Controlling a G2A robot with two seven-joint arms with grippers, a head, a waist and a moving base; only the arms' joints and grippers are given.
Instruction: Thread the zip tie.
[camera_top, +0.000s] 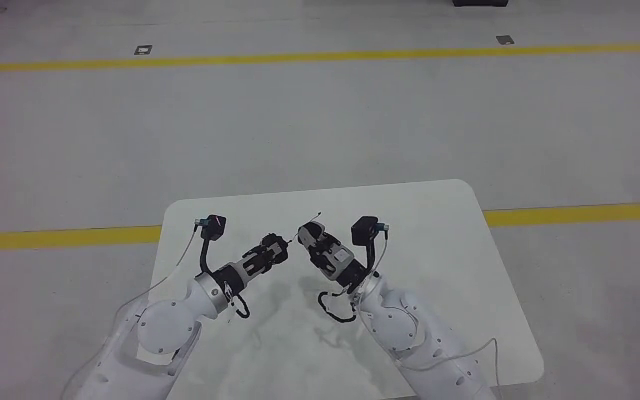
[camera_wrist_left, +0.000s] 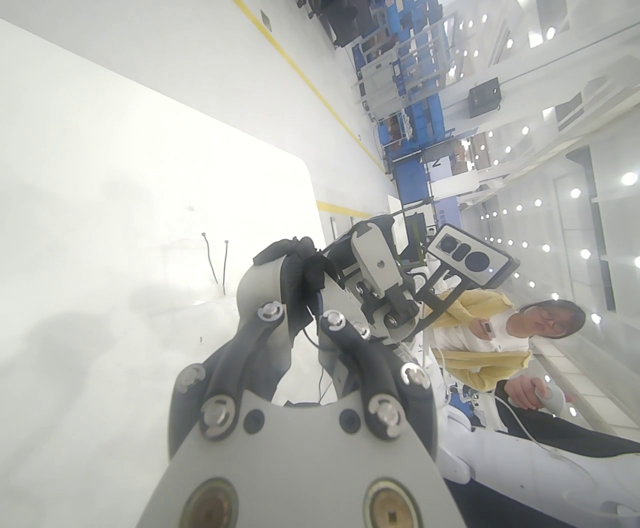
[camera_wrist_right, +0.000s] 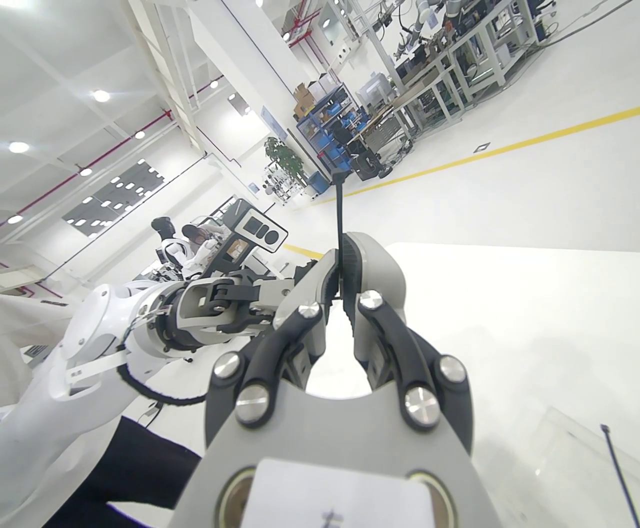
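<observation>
Where right jaws meet, zip tie (camera_wrist_right: 340, 215) sits.

Table (camera_top: 440, 210): white, flat top with rounded corners, standing on a pale floor marked with yellow lines. On its surface: two thin black zip ties (camera_wrist_left: 225, 267), lying loose and just beside each other, heads pointing the same way.

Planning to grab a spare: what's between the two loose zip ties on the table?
Bare white table; the curved tie and the straight tie lie side by side, per the left wrist view.
</observation>
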